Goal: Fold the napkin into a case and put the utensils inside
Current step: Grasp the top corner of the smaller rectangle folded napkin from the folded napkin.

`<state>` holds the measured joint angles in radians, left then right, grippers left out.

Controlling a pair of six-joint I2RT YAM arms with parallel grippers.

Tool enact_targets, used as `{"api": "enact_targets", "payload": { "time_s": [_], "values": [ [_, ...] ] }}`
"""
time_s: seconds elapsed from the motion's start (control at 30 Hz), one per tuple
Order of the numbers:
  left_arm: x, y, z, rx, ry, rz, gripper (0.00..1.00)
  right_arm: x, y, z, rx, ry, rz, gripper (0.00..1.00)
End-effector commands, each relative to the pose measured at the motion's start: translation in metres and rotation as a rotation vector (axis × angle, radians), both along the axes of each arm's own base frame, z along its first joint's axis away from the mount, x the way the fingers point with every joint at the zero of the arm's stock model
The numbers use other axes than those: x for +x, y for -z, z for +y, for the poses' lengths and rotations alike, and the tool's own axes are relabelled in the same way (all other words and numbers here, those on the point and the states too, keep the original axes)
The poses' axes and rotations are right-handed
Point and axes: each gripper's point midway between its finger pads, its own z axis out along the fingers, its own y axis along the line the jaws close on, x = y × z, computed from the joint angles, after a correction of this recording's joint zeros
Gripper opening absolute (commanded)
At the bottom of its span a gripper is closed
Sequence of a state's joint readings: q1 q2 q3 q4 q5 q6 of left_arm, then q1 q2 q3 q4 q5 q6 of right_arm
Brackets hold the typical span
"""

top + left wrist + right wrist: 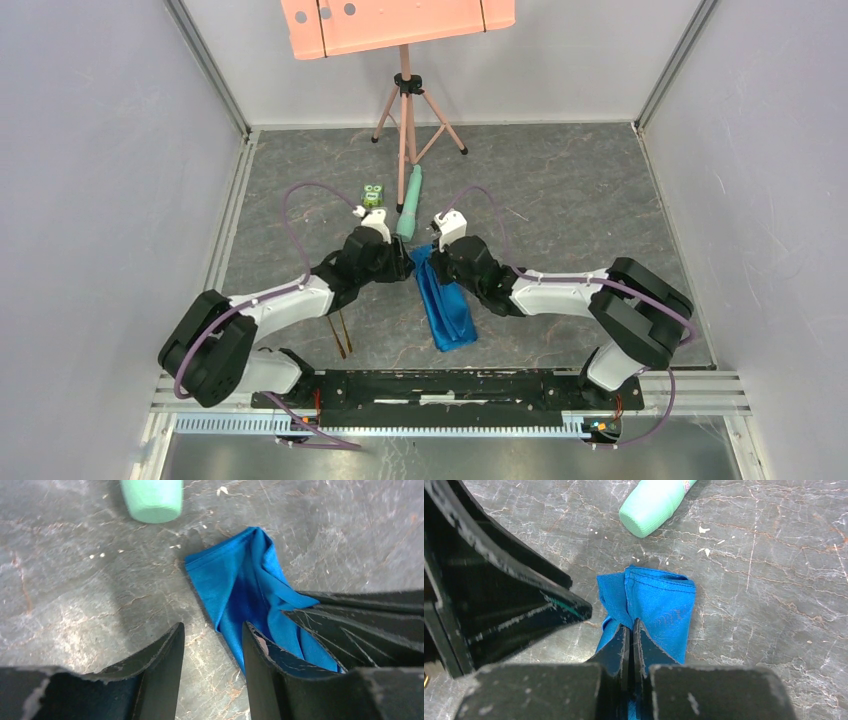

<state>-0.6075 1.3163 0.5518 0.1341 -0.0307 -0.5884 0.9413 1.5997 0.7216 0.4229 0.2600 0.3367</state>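
Right wrist: right pincer (630, 630) nips the napkin (664, 605) (near end hidden); left pincer (212, 627) gapes.

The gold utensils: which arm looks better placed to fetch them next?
Probably the left: the utensils lie on its side and the left gripper is open and empty, while the right gripper pinches the napkin.

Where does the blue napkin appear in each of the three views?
Top external: napkin just below centre.
Left wrist: napkin right of centre, lower part hidden.
Right wrist: napkin at centre, pinched by the right fingers.
Shared landmark: green tube beyond the napkin's far end.
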Motion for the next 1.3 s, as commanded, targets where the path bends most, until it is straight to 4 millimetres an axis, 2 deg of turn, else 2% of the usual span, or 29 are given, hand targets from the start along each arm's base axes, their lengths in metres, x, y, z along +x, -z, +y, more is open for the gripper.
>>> {"api": "enact_targets", "payload": {
  "time_s": [0.0, 0.17, 0.37, 0.7, 1.13, 1.27],
  "values": [
    [0.015, -0.021, -0.016, 0.12, 0.12, -0.24, 0.52, 0.004, -0.023, 0.011, 0.099, -0.022, -0.008, 0.0],
    [0.017, -0.017, -0.037, 0.216, 0.172, -0.296, 0.47, 0.006, -0.022, 0.011, 0.11, -0.031, 0.005, 0.0],
    [0.023, -0.004, -0.046, 0.285, 0.188, -0.306, 0.39, 0.007, -0.022, 0.006, 0.118, -0.028, 0.014, 0.0],
    [0.028, 0.006, -0.052, 0.372, 0.184, -0.338, 0.35, 0.005, -0.018, 0.011, 0.124, -0.048, 0.028, 0.0],
    [0.035, 0.003, -0.051, 0.387, 0.147, -0.345, 0.03, 0.003, -0.005, 0.011, 0.08, -0.056, 0.064, 0.0],
    [0.034, -0.003, -0.046, 0.336, 0.101, -0.324, 0.02, 0.0, 0.005, 0.007, 0.045, -0.048, 0.08, 0.0]
  ]
}}
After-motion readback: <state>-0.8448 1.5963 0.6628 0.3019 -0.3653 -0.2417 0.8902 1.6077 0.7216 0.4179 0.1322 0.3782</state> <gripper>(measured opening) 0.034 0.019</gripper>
